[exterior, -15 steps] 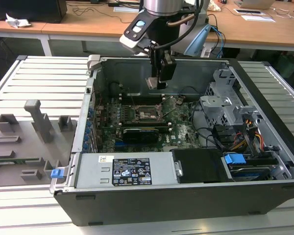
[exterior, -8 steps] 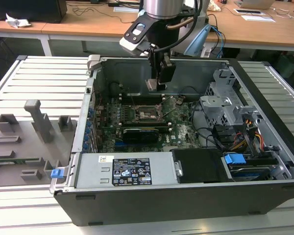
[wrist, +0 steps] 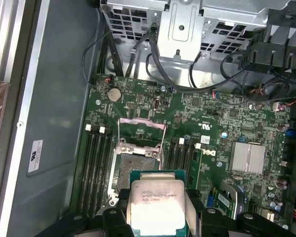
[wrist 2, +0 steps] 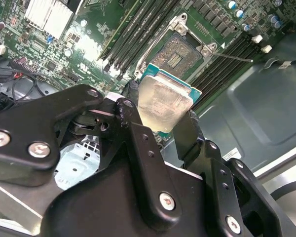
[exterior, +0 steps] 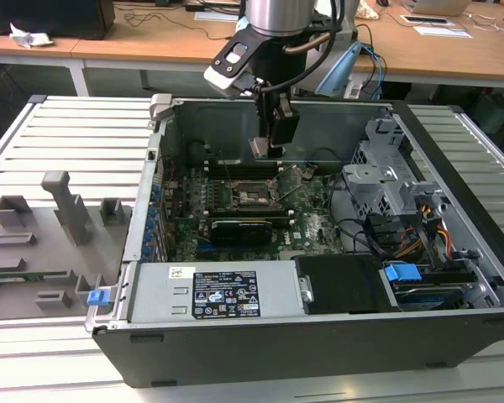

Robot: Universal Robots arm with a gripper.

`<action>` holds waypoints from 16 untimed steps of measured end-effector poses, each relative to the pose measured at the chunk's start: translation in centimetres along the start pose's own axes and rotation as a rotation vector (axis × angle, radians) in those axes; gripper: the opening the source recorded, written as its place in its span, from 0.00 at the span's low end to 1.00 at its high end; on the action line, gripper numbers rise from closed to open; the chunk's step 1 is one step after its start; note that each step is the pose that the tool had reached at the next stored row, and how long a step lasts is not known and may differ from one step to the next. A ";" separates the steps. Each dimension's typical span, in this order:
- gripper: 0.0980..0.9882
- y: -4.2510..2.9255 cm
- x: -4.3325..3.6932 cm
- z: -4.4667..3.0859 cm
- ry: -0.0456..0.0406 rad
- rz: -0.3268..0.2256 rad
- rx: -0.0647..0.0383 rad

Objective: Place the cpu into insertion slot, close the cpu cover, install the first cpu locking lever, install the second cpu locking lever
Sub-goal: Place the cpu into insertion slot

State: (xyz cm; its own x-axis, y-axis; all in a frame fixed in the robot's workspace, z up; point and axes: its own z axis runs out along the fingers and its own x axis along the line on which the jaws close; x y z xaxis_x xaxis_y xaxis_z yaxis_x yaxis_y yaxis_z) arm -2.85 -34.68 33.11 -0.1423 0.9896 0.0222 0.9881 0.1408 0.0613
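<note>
Plainly, we see an open grey computer case (exterior: 319, 336) lying on a pale slatted metal table (exterior: 76, 126). On the exterior view's left, a grey fixture plate (exterior: 34, 243) with upright blocks lies on the same table. Behind it run wooden desks (exterior: 151, 38) strewn with cables and papers.

Inside the case, a green motherboard (exterior: 311, 227) covers the floor. A labelled power supply (exterior: 223, 290) lies along the near wall, and a metal drive cage (exterior: 386, 176) stands on the exterior view's right.

The gripper (exterior: 269, 144) hangs down into the case from the arm, and its two black fingers (wrist 2: 130, 106) are clamped on opposite edges of the cpu (wrist 2: 163, 103). In both wrist views the chip's silvery face is turned toward the camera. We see the cpu held in the air above the board, close to the insertion slot (wrist: 138, 163) but not seated in it.

The slot's dark pin field lies bare. The cpu cover (wrist: 140, 129) is swung open on the side toward the drive cage.
</note>
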 end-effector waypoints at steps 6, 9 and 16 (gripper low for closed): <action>0.48 0.00 0.00 0.05 -0.0005 0.009 0.000; 0.48 0.00 0.00 0.08 -0.0008 0.014 0.000; 0.48 -0.04 0.00 0.32 -0.0018 0.029 -0.001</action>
State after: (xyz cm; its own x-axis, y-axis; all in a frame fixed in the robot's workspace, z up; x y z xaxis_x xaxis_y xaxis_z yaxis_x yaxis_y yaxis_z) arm -2.87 -34.68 32.79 -0.1137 0.9933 0.0222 0.9918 0.1121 0.0613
